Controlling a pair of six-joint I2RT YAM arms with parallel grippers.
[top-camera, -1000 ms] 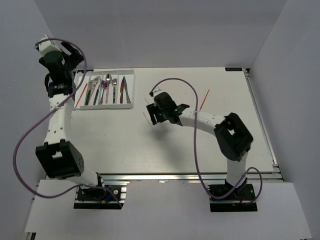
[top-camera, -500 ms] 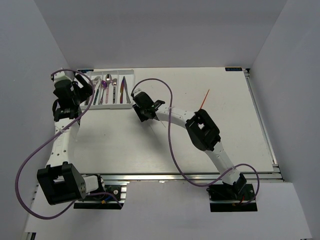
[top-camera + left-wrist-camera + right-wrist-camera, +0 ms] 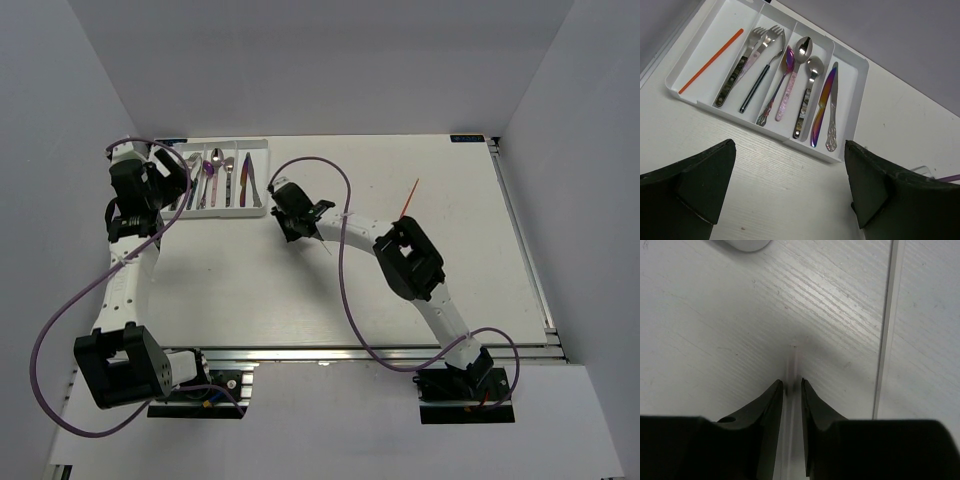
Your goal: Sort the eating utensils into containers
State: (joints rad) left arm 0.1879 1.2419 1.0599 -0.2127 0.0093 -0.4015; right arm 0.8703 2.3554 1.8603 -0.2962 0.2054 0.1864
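The white rectangular plastic cutlery tray (image 3: 852, 95) sits on the white table (image 3: 240, 280), its long slots side by side. In the slot at the tray's left end lies 1 thin orange-red chopstick (image 3: 710, 61), alone. Next to it are 3 silver forks (image 3: 760, 70), one with a pink handle and two with dark handles. Then come 3 spoons: an iridescent purple spoon (image 3: 788, 54), a silver spoon with a pink handle (image 3: 786, 100) and a silver spoon with a dark handle (image 3: 813, 64). At the tray's right end an iridescent knife (image 3: 822, 102) and a silver knife (image 3: 833, 112) lie together.

The left gripper (image 3: 788, 165) hangs over the tray's left end. Its jaws are spread wide and hold nothing.

The right gripper (image 3: 791, 385) is just off the tray's right front corner, low over the table. Its jaws are pressed onto a pale translucent chopstick (image 3: 794, 357), whose tip reaches out past the fingertips toward the tray. A second pale chopstick (image 3: 886, 340) lies flat on the table just beside the gripper, apart from it. Well to the right of the tray, 1 thin red chopstick (image 3: 408, 200) lies on the table by itself.
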